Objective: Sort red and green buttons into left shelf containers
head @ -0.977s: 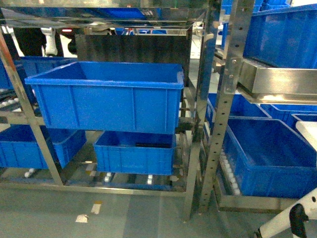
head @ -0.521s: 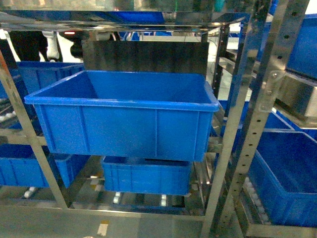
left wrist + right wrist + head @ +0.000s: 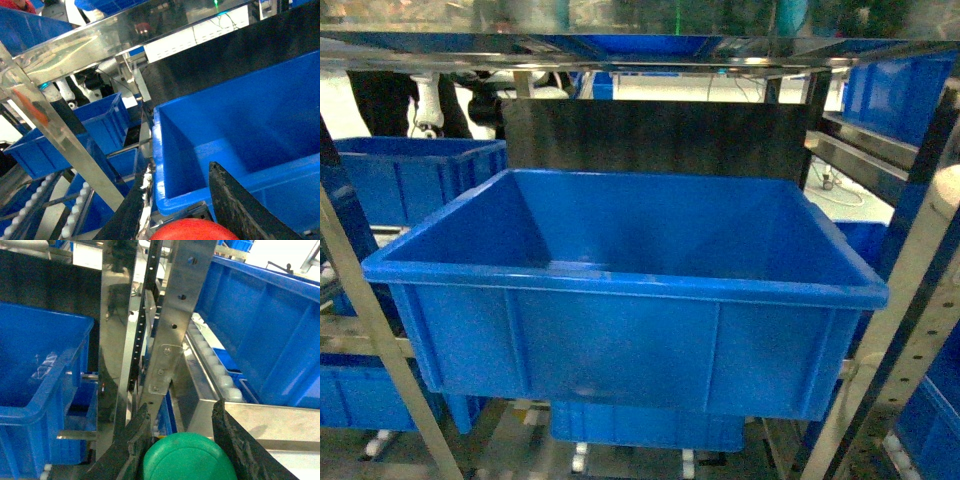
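Observation:
The red button [image 3: 187, 231] shows only its wide red cap at the bottom of the left wrist view, where my left gripper [image 3: 181, 167] is shut on it, just short of the near corner of a big blue container [image 3: 250, 115]. In the right wrist view my right gripper [image 3: 181, 406] is shut on the green button [image 3: 187, 460], in front of a steel shelf upright [image 3: 170, 315]. Both button bodies are hidden. The head view is filled by that left shelf container [image 3: 620, 283], whose inside looks bare; neither gripper appears there.
A second blue tub [image 3: 410, 175] sits behind on the left and another [image 3: 640, 425] on the level below. A steel shelf beam [image 3: 75, 45] runs overhead. Right of the upright are a roller track [image 3: 215, 370] and a large blue tub [image 3: 265, 325].
The head view has closed in on the left shelf: the middle tub has grown to fill the frame, and the right-hand shelf with its tubs has slid partly out of view.

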Robot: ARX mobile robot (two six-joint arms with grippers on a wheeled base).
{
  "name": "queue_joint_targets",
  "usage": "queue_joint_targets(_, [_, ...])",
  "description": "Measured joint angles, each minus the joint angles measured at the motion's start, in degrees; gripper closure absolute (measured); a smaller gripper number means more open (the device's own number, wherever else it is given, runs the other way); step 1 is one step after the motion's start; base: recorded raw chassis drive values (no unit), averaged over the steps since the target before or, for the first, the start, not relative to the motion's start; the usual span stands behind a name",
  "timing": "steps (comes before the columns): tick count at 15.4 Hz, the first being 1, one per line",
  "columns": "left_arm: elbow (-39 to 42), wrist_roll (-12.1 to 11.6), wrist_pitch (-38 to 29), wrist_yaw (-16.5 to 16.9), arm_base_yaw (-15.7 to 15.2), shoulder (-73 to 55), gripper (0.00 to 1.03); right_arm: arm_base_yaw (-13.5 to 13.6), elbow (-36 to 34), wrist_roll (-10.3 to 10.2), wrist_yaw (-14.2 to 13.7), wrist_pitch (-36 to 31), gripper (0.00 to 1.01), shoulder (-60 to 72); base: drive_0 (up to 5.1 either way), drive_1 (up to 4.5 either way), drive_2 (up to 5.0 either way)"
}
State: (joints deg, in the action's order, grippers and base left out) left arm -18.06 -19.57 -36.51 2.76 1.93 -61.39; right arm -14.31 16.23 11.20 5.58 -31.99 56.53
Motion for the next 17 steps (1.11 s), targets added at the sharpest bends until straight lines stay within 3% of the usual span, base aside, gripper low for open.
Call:
queue_joint_targets(7, [0.09,0.0,0.15,-0.11,-0.24,0.0,0.74,0.22,0.02,-0.02,-0.15,-0.42,0.68,0.07,-3.0,5.01,-1.9])
queue_joint_targets(12, [0.09,0.0,0.13,-0.13,-0.2,0.0,0.74,14.25,5.22,-2.91,-6.1,-3.32,0.68,7.72,-3.0,5.01,-1.9])
queue_joint_targets(17, [0.09,0.0,0.15,-0.13,-0.2,0.0,0.74,23.76,11.63,-4.26,-9.2,-8.17,0.68,18.78,-3.0,5.01,-1.9])
